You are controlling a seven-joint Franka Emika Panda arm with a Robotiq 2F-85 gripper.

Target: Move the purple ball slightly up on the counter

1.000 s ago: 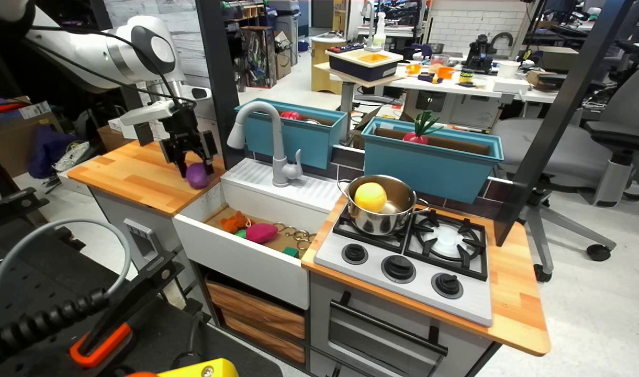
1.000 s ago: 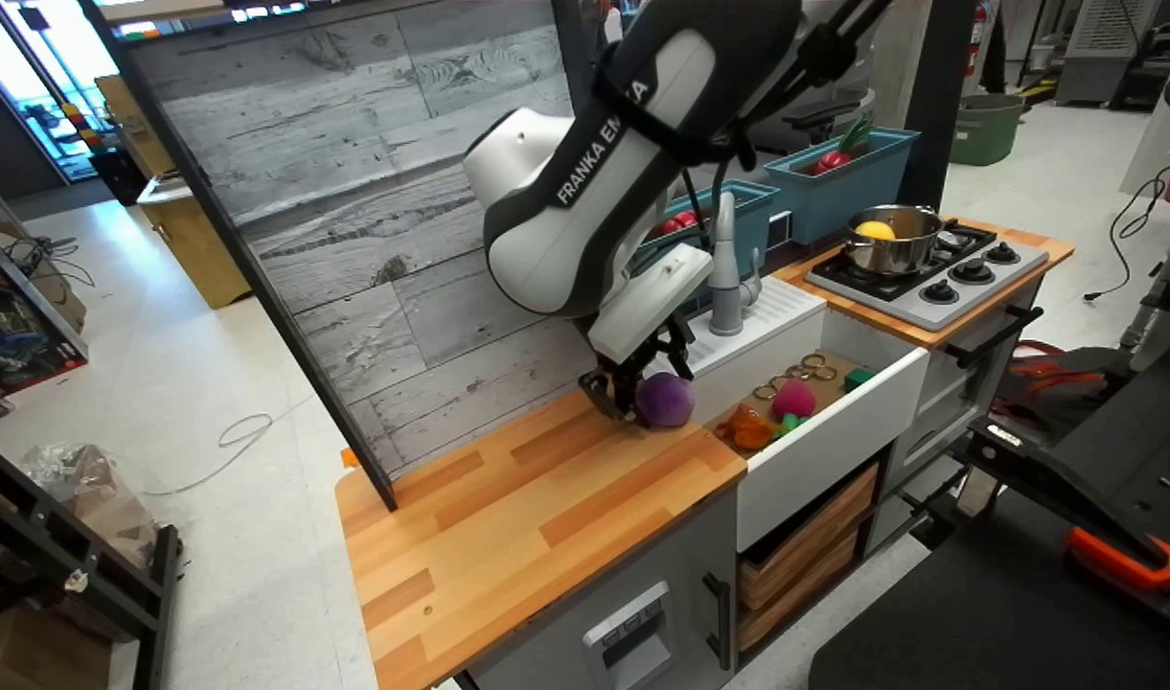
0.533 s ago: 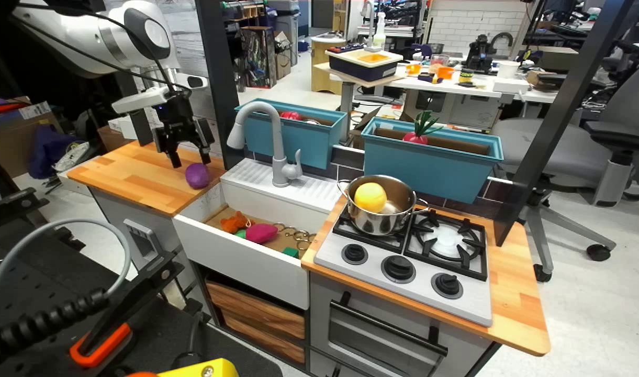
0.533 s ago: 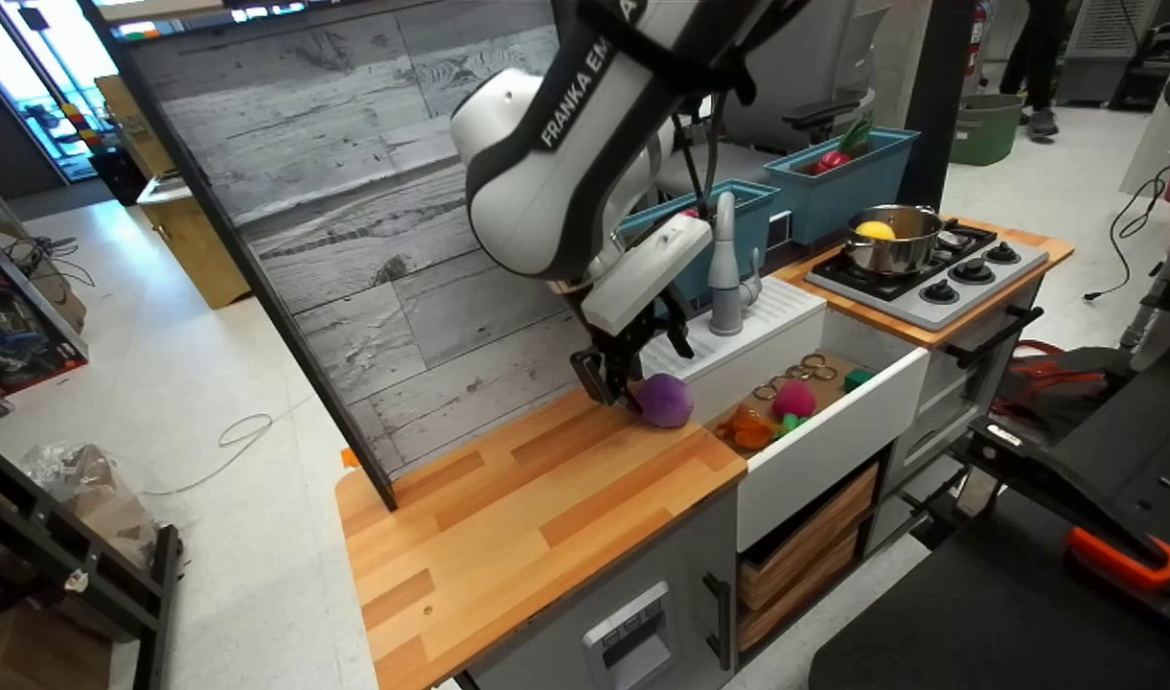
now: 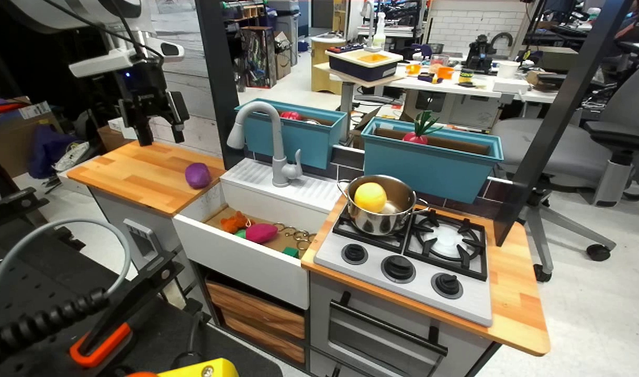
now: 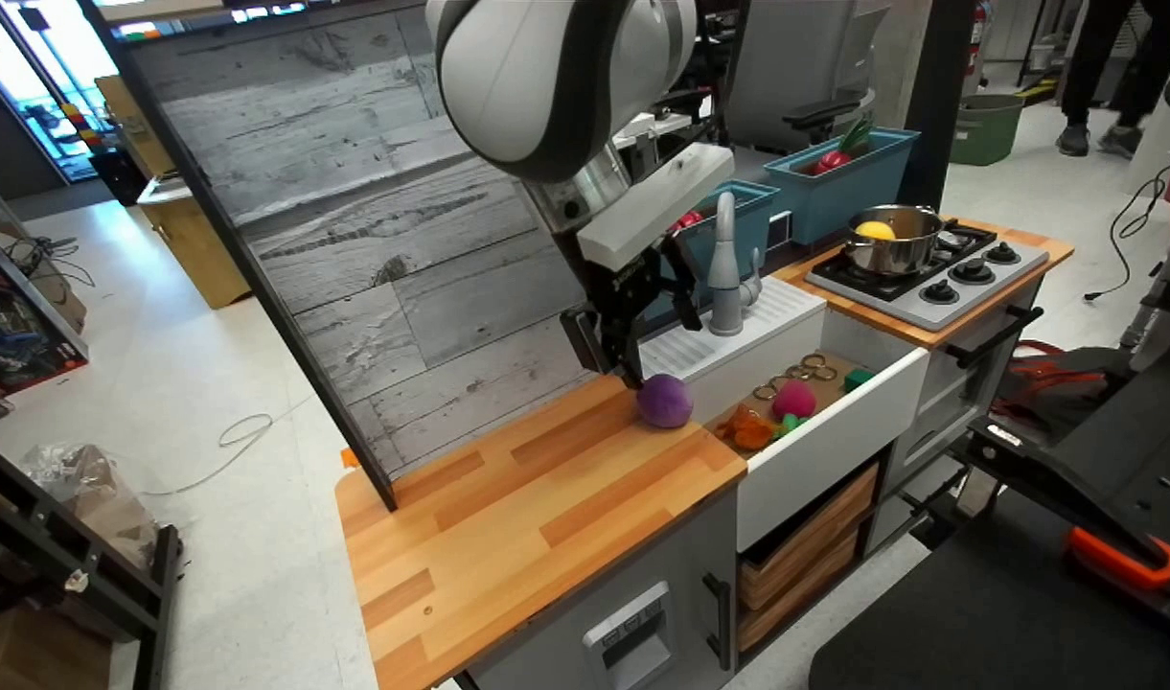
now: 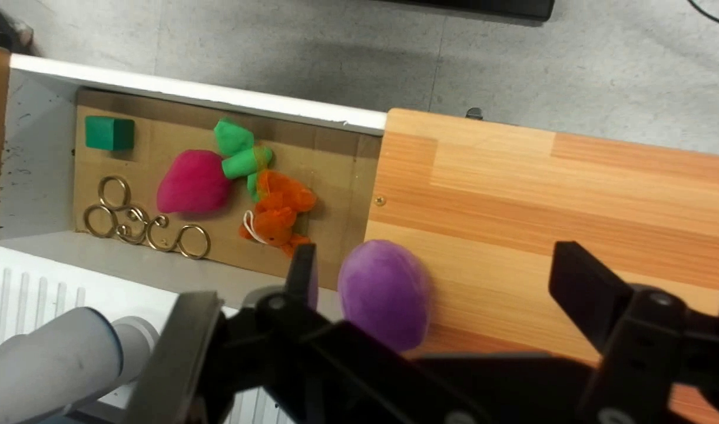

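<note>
While the Robotiq gripper (image 5: 162,136) hangs parted, holding nothing, above the wooden counter (image 5: 136,173), the purple ball (image 5: 198,175) rests there, between the gripper's four and five o'clock in an exterior view, near the sink basin (image 5: 240,259); the move looks done, perhaps only retreat left.

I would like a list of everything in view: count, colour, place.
purple ball: one, purple, on counter
counter: two stretches, orange-brown, beside sink
sink: one, white, between them
toys: count unclear, pink, orange, green, in sink
block: one, green, in sink
rings: several, golden, in sink
faucet: one, grey, behind sink
stove: one, grey, on counter
pot: one, silver, on stove
round toy: one, yellow, in pot
planters: two, teal, at back
vegetables: two or more, red, in planters
trousered legs: two, dark, in background
furniture and clutter: too much to count, mixed colours, around
arm: one, white and black, above counter
fingers: two, black, apart, above counter
</note>
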